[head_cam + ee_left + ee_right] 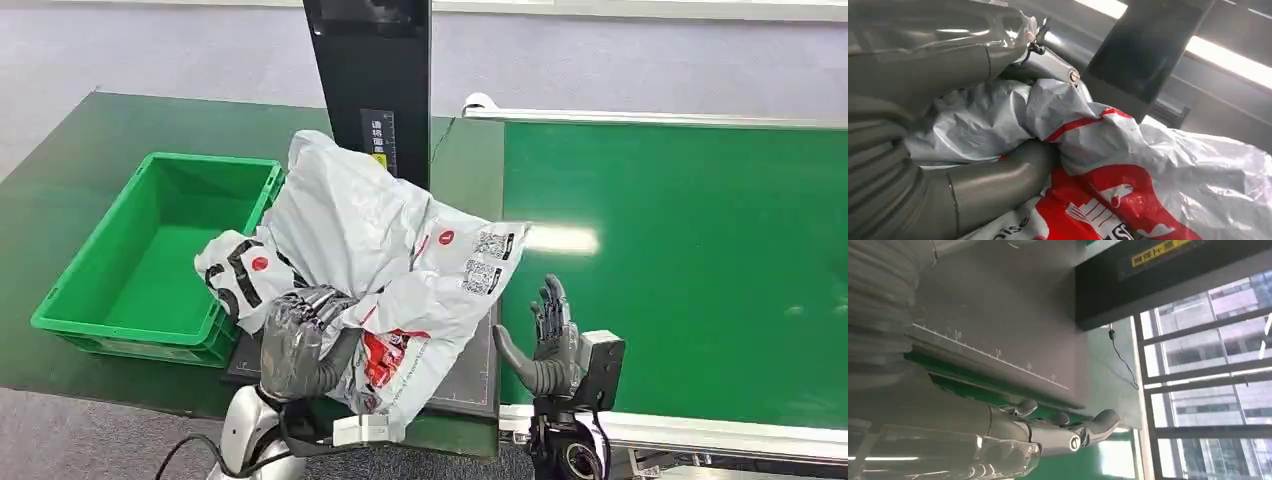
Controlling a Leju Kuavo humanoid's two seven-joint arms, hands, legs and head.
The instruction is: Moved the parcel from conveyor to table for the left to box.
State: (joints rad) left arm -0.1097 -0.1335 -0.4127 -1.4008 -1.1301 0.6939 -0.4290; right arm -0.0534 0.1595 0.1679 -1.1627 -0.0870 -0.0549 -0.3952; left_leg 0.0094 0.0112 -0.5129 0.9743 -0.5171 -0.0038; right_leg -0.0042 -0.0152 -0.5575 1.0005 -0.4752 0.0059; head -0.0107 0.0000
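Observation:
A crumpled grey plastic parcel point(380, 250) with red print and QR labels lies over the dark plate on the table, its left end hanging toward the green box point(150, 260). My left hand point(300, 345) grips the parcel's near edge, with thumb and fingers closed around a fold of the parcel point(1088, 140). The left hand point(948, 115) fills the near side of the left wrist view. My right hand point(548, 345) is raised at the conveyor's near left edge, fingers apart and holding nothing; the right hand point(1048, 432) has its fingers stretched out in its wrist view.
The green conveyor belt point(690, 260) spans the right side with a metal rail along its near edge. A black upright post point(375, 80) stands behind the parcel. The green box is empty and sits at the table's left.

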